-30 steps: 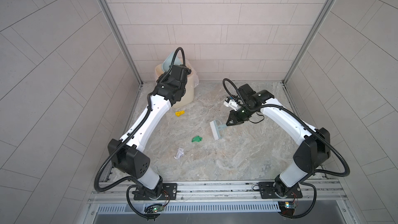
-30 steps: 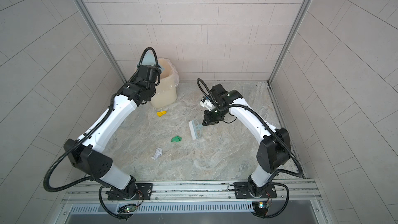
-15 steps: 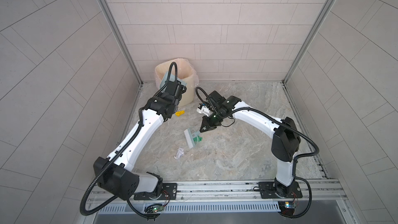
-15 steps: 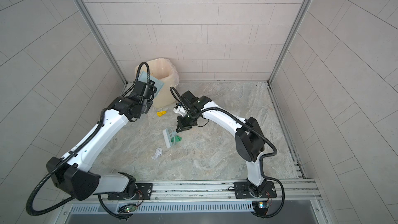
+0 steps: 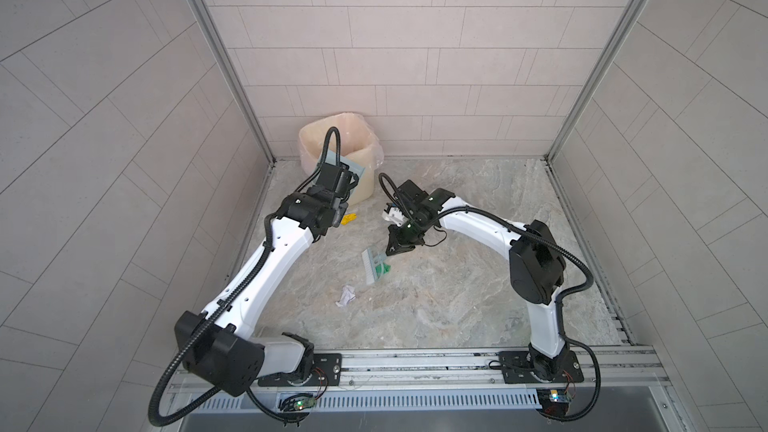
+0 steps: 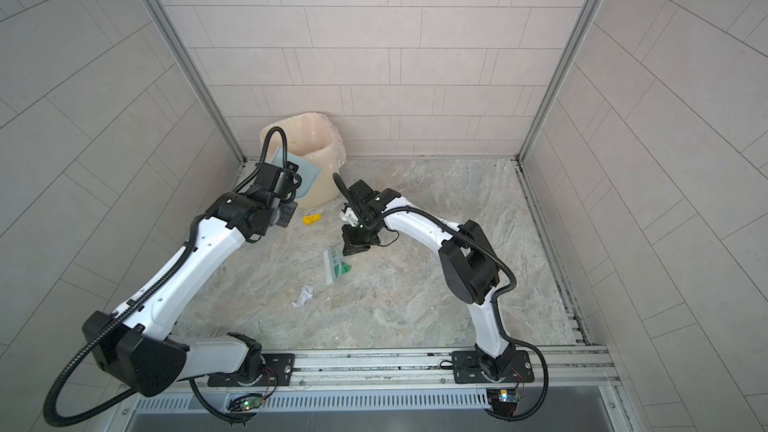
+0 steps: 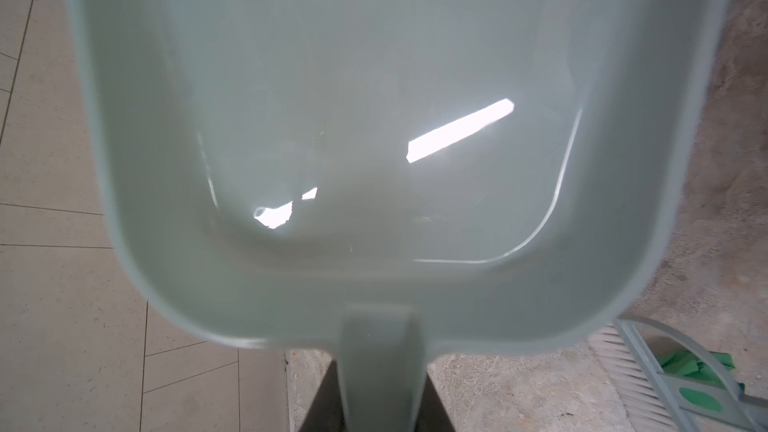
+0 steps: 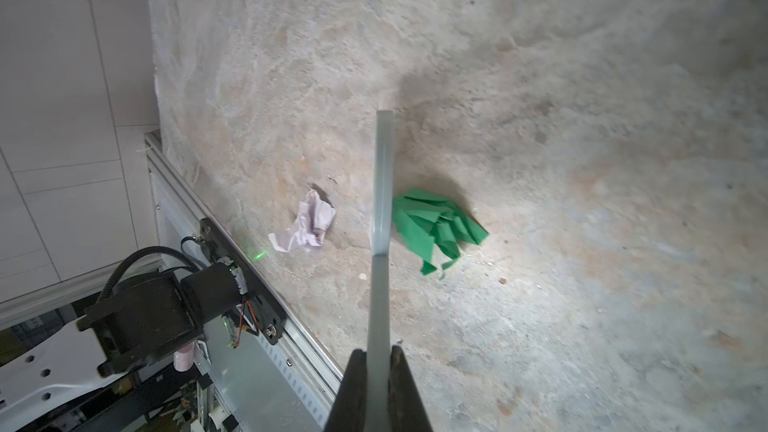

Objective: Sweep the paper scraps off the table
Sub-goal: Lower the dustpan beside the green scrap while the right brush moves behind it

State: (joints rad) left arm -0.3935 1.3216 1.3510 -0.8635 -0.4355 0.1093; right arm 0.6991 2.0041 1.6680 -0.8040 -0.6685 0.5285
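On the table [image 5: 478, 284] lie three paper scraps in both top views: a yellow one [image 5: 349, 218] by the bin, a green one [image 5: 385, 270] and a white scribbled one [image 5: 345, 296]. My right gripper [image 5: 397, 248] is shut on the handle of the pale blue brush [image 5: 373, 264], whose bristles rest on the table. The green scrap [image 8: 436, 226] lies against the brush [image 8: 382, 201]; the white scrap [image 8: 307, 222] lies on its other side, apart. My left gripper [image 5: 338, 184] is shut on the handle of the pale blue dustpan [image 5: 348, 164], held tilted beside the bin. The dustpan [image 7: 332, 118] looks empty.
A beige bin [image 5: 332, 135] with a plastic liner stands in the far left corner of the table. Grey tiled walls close in three sides. An aluminium rail [image 5: 415, 361] with both arm bases runs along the front edge.
My left arm has brought the dustpan down from over the bin to beside it. My right arm has carried the brush leftward, over the green scrap to its left side. Both grips are unchanged.
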